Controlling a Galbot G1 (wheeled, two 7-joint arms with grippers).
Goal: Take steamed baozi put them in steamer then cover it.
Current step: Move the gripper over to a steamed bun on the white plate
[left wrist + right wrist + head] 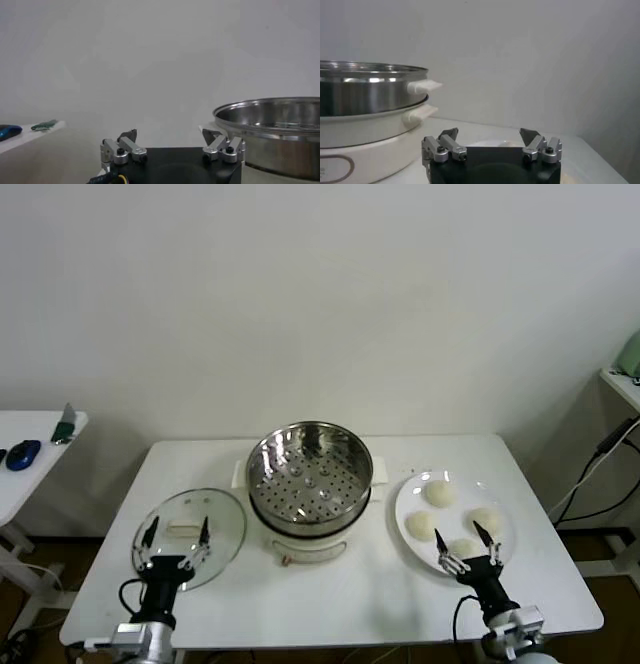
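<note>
Baozi, four smooth cream-white domes, sit on a white plate at the right of the table, but going from the left: a side table at the frame's left edge carries a blue mouse. Lower left, the left gripper hovers over the cover, a clear glass lid lying flat with a whitish bar handle; its fingers are spread wide, holding nothing. In the centre stands the steamer, shiny steel with a perforated tray, bare inside, on a white base. At the right, the steamed baozi cluster on the plate, and the right gripper, fingers wide apart, straddles the nearest bun.
</note>
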